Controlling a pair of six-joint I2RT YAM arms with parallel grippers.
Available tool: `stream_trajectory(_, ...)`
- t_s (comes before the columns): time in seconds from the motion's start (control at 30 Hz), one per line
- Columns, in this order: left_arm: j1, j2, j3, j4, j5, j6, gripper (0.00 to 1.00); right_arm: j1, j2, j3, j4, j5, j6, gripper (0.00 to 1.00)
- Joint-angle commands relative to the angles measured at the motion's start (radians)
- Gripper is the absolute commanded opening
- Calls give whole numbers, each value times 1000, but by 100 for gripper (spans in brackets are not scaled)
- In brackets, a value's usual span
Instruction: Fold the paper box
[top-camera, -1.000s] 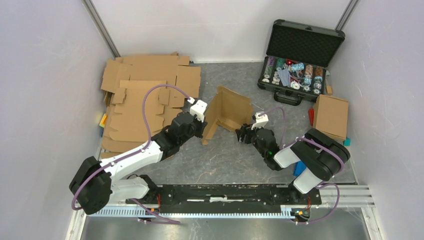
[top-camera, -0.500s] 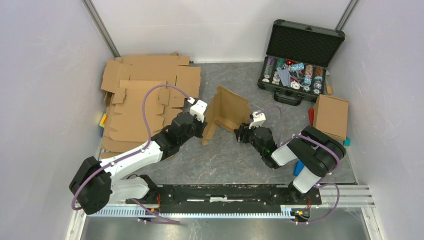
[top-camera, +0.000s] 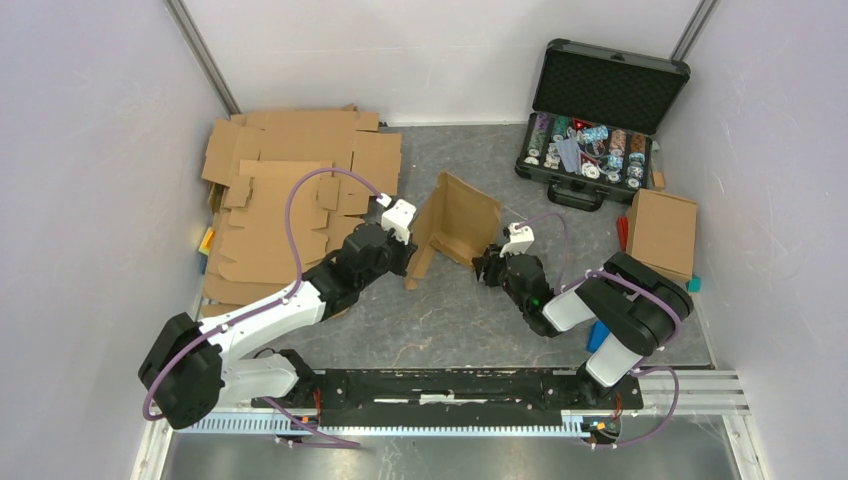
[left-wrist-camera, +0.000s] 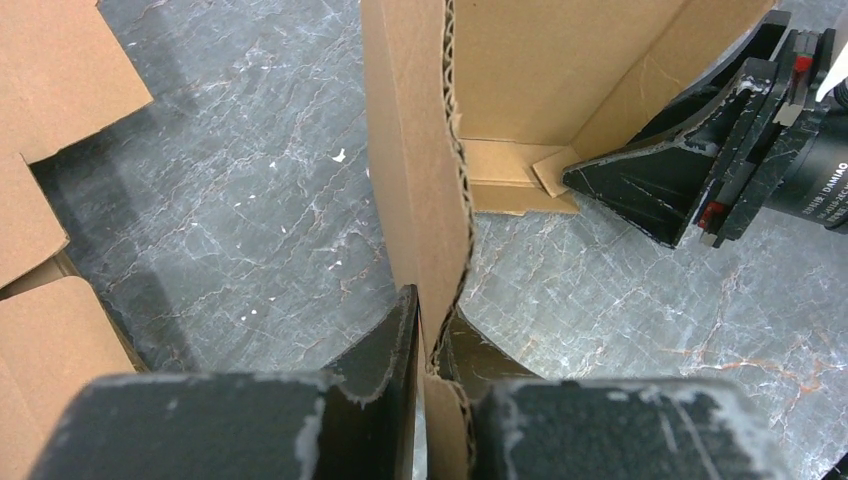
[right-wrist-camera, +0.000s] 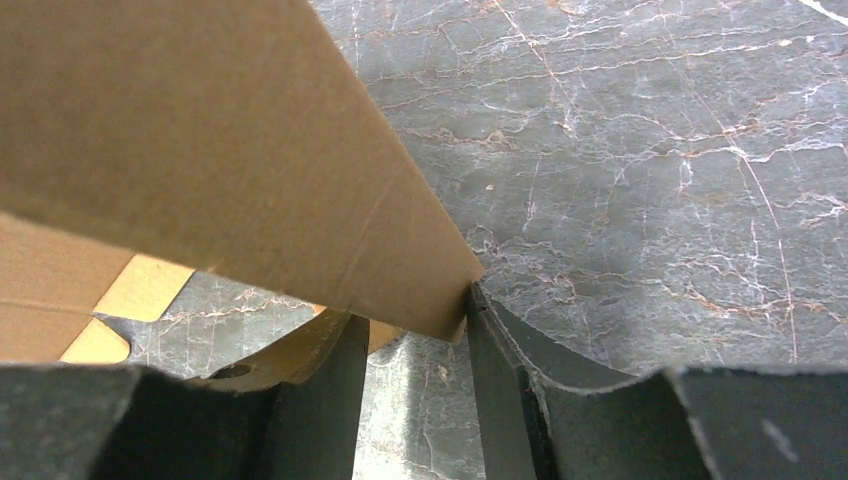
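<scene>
The paper box (top-camera: 462, 214) is a half-folded brown cardboard blank standing on the grey table, its walls raised and open toward the arms. My left gripper (top-camera: 408, 250) is shut on the near edge of the box's left wall (left-wrist-camera: 415, 150), the corrugated edge pinched between the fingers (left-wrist-camera: 432, 335). My right gripper (top-camera: 487, 266) sits at the box's right side, open, with the corner of a slanting flap (right-wrist-camera: 230, 170) between its fingers (right-wrist-camera: 412, 335). That corner touches the right finger (right-wrist-camera: 500, 350). In the left wrist view the right gripper (left-wrist-camera: 680, 180) shows at the box's inner corner.
A stack of flat cardboard blanks (top-camera: 290, 185) lies at the back left. An open black case (top-camera: 600, 110) of poker chips stands at the back right. A closed cardboard box (top-camera: 660, 232) sits by the right wall. White walls enclose the table.
The right gripper has edged toward the box and its jaws have narrowed round the flap corner. The left gripper keeps its hold and has not moved.
</scene>
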Motion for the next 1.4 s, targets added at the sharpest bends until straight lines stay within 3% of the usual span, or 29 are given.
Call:
stream_trajectory(0.0, -1, -11, 36, -9, 61, -28, 16, 7, -11, 33, 17, -16, 0, 48)
stream_trajectory(0.47, -1, -1, 39, -12, 59, -28, 16, 16, -2, 83, -71, -72, -64, 77)
stream_trajectory(1.37, -1, 3, 44, -13, 81, -34, 16, 67, 42, 175, -241, 48, -153, 78)
